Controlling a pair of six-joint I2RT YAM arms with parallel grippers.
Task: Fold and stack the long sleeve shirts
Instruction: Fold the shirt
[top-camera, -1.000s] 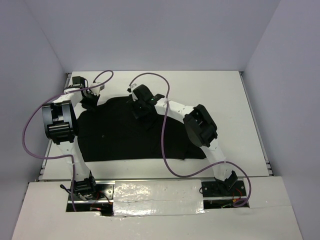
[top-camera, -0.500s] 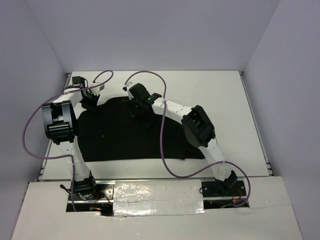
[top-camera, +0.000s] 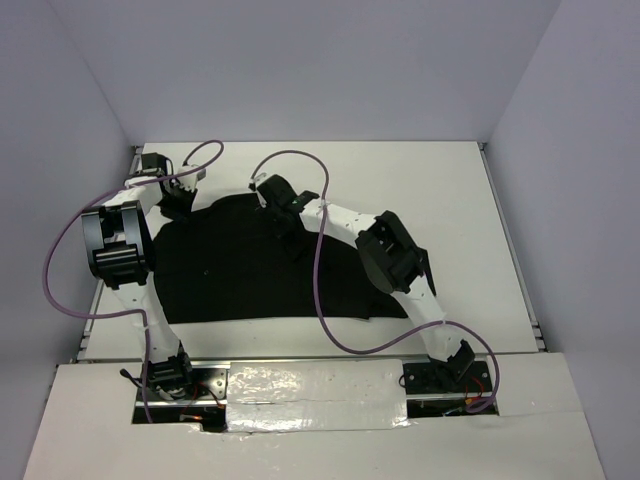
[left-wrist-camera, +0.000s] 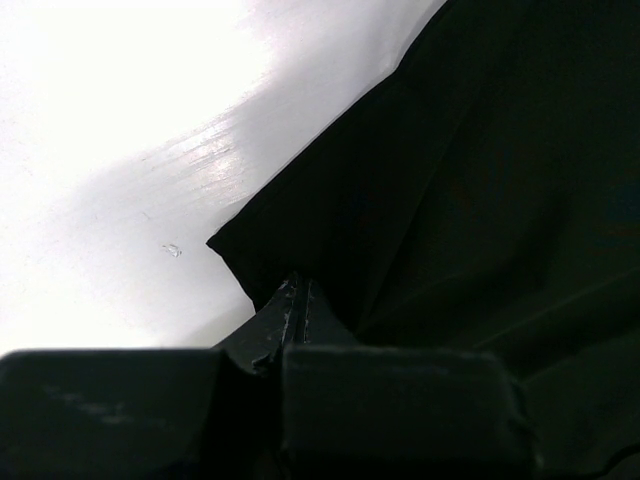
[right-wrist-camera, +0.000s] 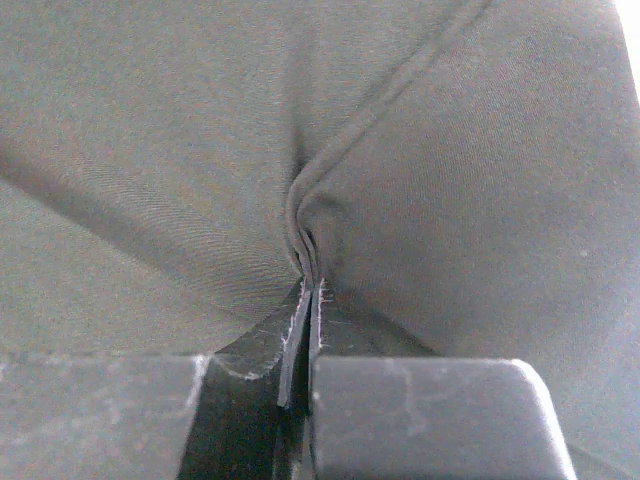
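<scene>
The long sleeve shirt (top-camera: 250, 270) is a plain black cloth spread over the left and middle of the white table (top-camera: 450, 190). My left gripper (top-camera: 181, 207) sits at the shirt's far left corner. In the left wrist view that gripper (left-wrist-camera: 298, 285) is shut, its tips meeting on the edge of the black fabric (left-wrist-camera: 480, 180) just beside the corner. My right gripper (top-camera: 281, 213) is over the shirt's far edge near the middle. The right wrist view shows it (right-wrist-camera: 311, 283) shut on a pinched ridge of the fabric (right-wrist-camera: 450, 200), with creases running out from the pinch.
Purple cables (top-camera: 320, 270) loop from both arms, one crossing above the shirt. Grey walls enclose the table on the left, right and back. Bare white table (left-wrist-camera: 120, 150) lies beyond the shirt's left corner, and the far right strip of the table holds only the right arm (top-camera: 400, 255).
My right gripper has shifted slightly toward the far left along the shirt's far edge, dropped onto it and closed on a fold of fabric. The left gripper has stayed put.
</scene>
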